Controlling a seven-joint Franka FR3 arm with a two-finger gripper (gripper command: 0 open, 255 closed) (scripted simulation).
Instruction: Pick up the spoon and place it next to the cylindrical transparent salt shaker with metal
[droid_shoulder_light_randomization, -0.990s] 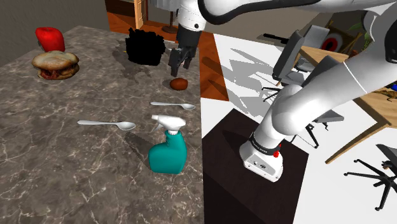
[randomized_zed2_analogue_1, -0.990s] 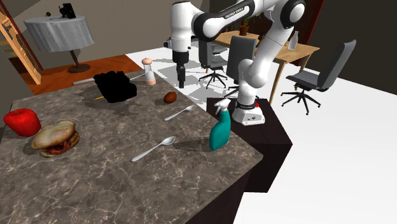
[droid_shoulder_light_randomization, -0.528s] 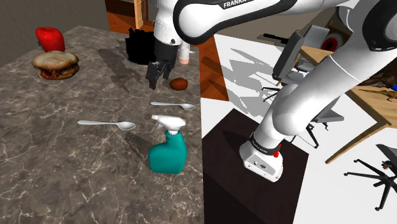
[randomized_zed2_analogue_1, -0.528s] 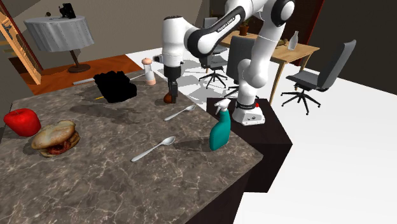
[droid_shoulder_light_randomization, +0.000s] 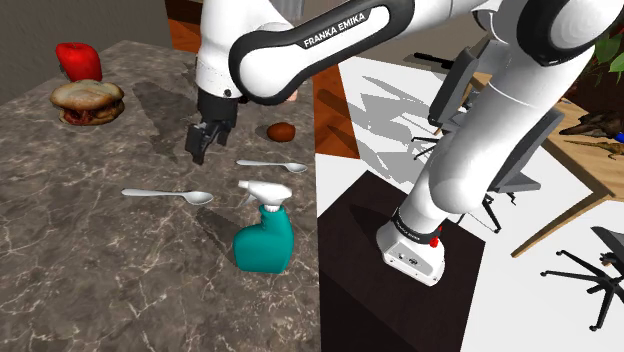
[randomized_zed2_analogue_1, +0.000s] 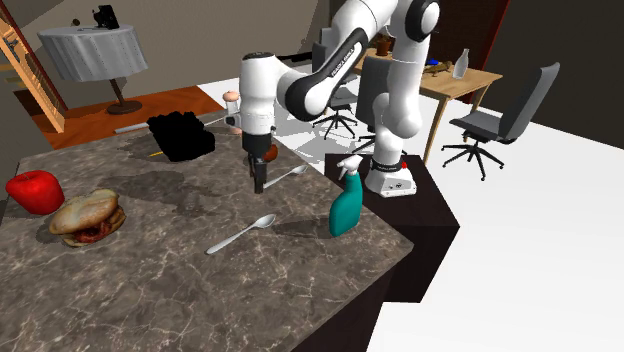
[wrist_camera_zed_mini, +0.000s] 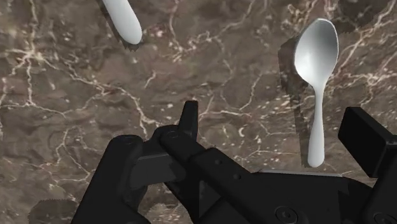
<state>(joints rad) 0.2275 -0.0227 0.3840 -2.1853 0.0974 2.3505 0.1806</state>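
Observation:
Two light grey spoons lie on the dark marble table: one (droid_shoulder_light_randomization: 272, 164) (randomized_zed2_analogue_1: 283, 177) near the table's edge and one (droid_shoulder_light_randomization: 168, 194) (randomized_zed2_analogue_1: 242, 234) further in. My black gripper (droid_shoulder_light_randomization: 201, 147) (randomized_zed2_analogue_1: 259, 181) hangs open and empty just above the table between them. In the wrist view one whole spoon (wrist_camera_zed_mini: 316, 76) lies beside the gripper (wrist_camera_zed_mini: 277, 127), next to one finger (wrist_camera_zed_mini: 364, 135), and the rounded end of the other spoon (wrist_camera_zed_mini: 125, 20) lies further off. The salt shaker (randomized_zed2_analogue_1: 232, 102), with a pale body, stands at the table's far side, partly hidden by the arm.
A teal spray bottle (droid_shoulder_light_randomization: 264, 236) (randomized_zed2_analogue_1: 346, 206) stands near the table's edge by the spoons. A brown lump (droid_shoulder_light_randomization: 281, 131), a black block (randomized_zed2_analogue_1: 180, 136), a sandwich (droid_shoulder_light_randomization: 88, 100) (randomized_zed2_analogue_1: 88, 215) and a red object (droid_shoulder_light_randomization: 78, 60) (randomized_zed2_analogue_1: 35, 190) also sit on the table (droid_shoulder_light_randomization: 90, 260).
The arm has swung from beside the brown lump toward the shoulder view's left and down, so the gripper now hovers between the two spoons. Its fingers stayed open.

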